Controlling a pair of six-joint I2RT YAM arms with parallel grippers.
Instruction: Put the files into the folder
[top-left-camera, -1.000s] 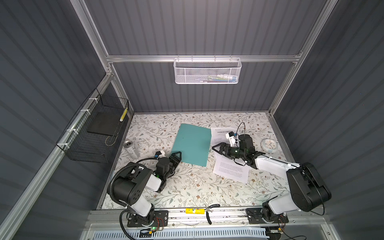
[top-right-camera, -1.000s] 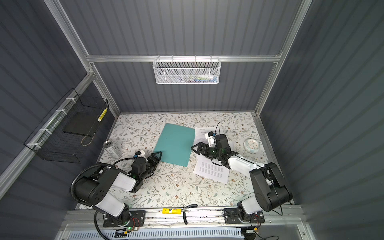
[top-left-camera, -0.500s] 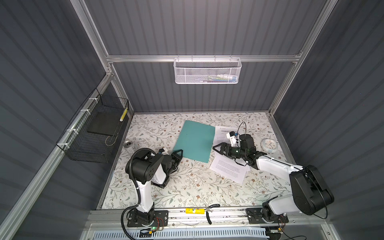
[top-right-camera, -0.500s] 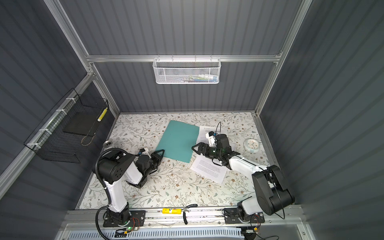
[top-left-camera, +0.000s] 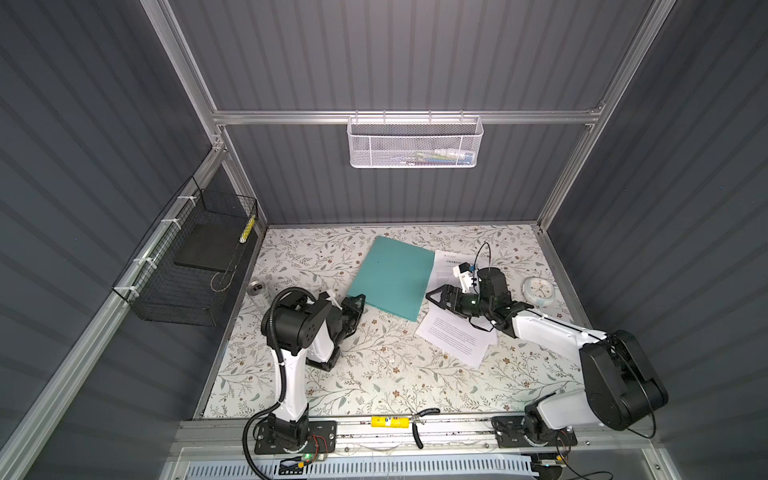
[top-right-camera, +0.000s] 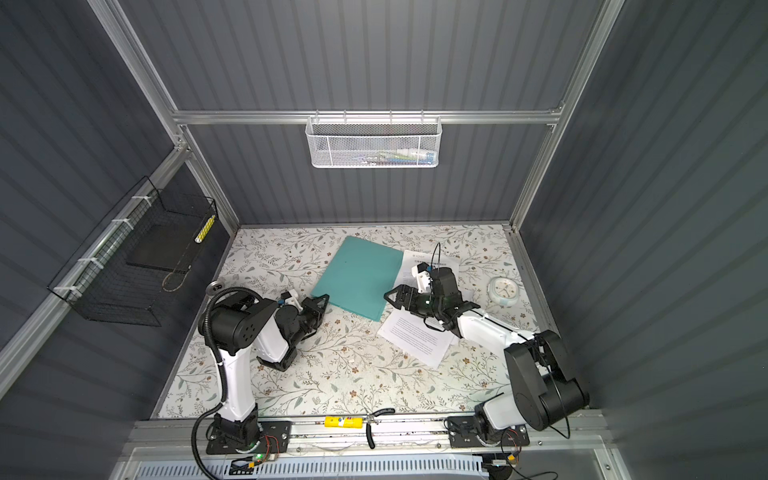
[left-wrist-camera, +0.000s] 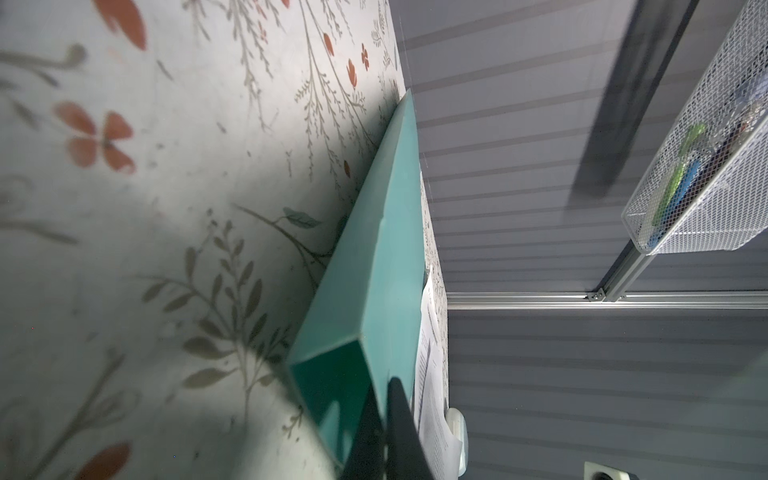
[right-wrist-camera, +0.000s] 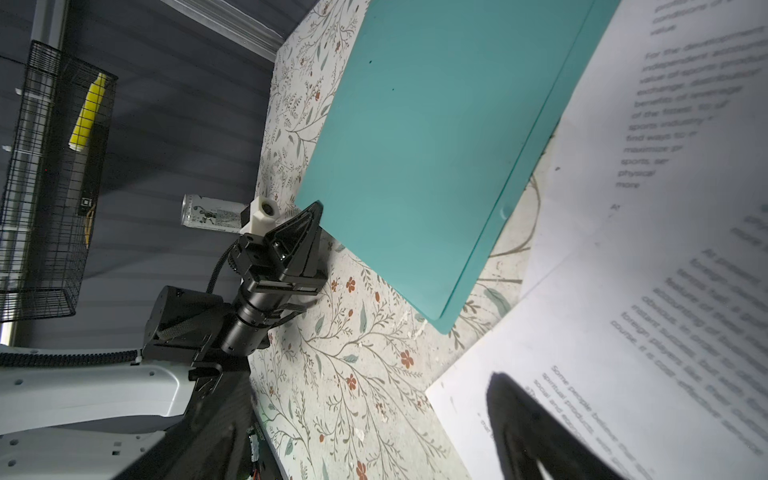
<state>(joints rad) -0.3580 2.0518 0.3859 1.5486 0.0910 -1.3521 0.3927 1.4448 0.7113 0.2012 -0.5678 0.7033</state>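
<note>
Left hand (top-left-camera: 357, 300): pressed together on the near left corner of the folder (top-left-camera: 390, 278), its pinch closed within the last second.
Folder: still closed on the table (top-left-camera: 374, 374), now shifted slightly toward the back of it.
Right hand (top-left-camera: 434, 297): spread and holding nothing, poised over the files (top-left-camera: 453, 336) just beside the folder's right edge.
Files: all outside the folder, one sheet by its far right edge and the others fanned nearer.
Reading: the cover looks ready to be lifted, and no sheet is in yet.
Unclear: whether the pinch takes one leaf or both. The left wrist view shows both fingers.
</note>
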